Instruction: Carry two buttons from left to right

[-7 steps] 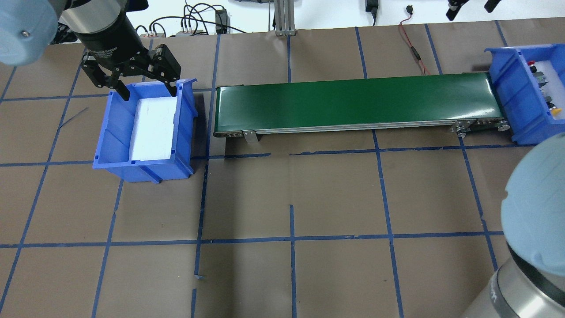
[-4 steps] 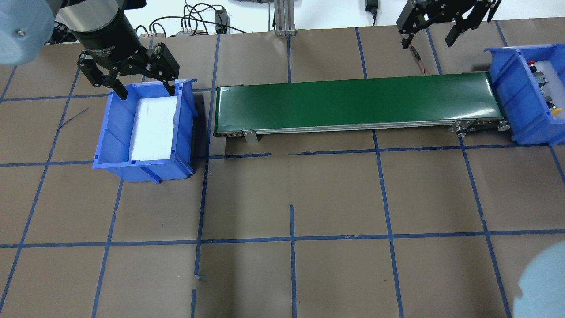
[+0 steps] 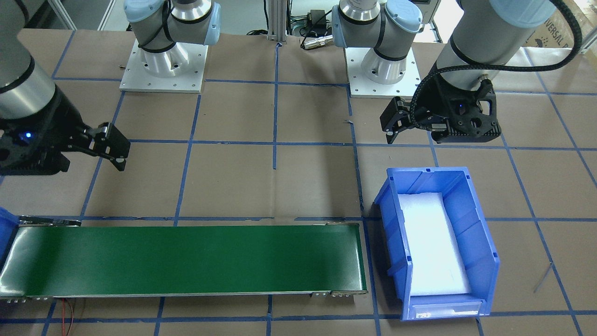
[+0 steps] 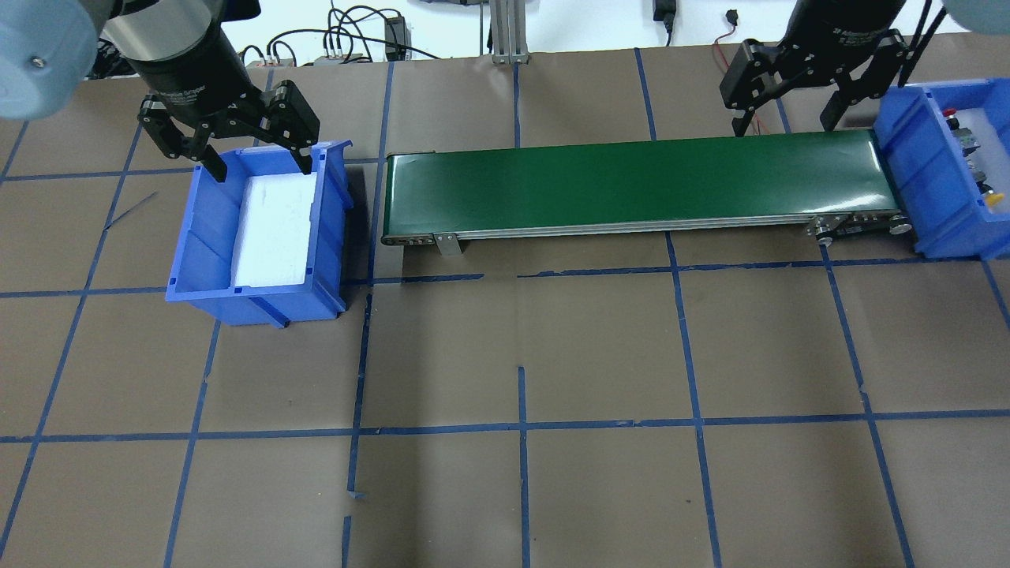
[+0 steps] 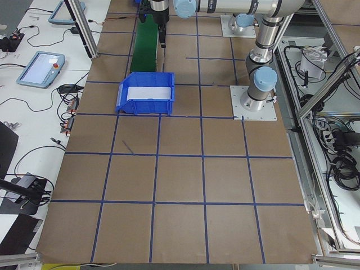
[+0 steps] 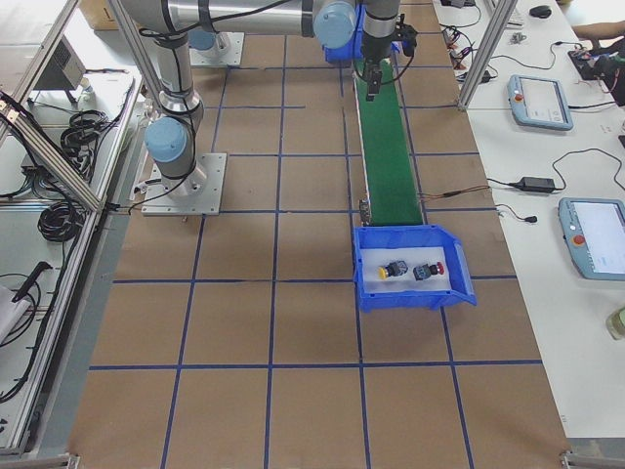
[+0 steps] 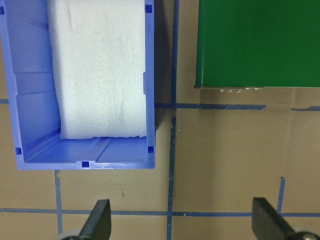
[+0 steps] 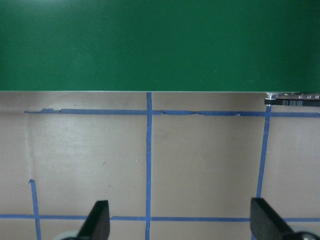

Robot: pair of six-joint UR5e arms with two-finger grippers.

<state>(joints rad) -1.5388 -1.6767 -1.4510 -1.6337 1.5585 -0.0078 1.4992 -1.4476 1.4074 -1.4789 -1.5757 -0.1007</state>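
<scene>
Two buttons lie on white foam in the blue right bin (image 6: 415,299): the yellow-capped button (image 6: 394,270) and the red-capped button (image 6: 427,271). In the overhead view this bin (image 4: 907,173) sits at the belt's right end, where the red cap, the yellow cap and the grey bodies show. My right gripper (image 4: 783,125) hangs open and empty over the far edge of the belt's right end, just left of that bin. My left gripper (image 4: 263,168) is open and empty above the far end of the left bin (image 4: 201,237).
The left bin holds only a white foam pad (image 4: 272,225). A green conveyor belt (image 4: 631,181) runs between the two bins. Cables (image 4: 734,71) lie at the table's far edge. Blue tape lines grid the brown table (image 4: 600,355).
My right gripper has swung in from the far edge over to the belt's right end, and the right arm's elbow has left the lower right corner. The left gripper has barely shifted.
</scene>
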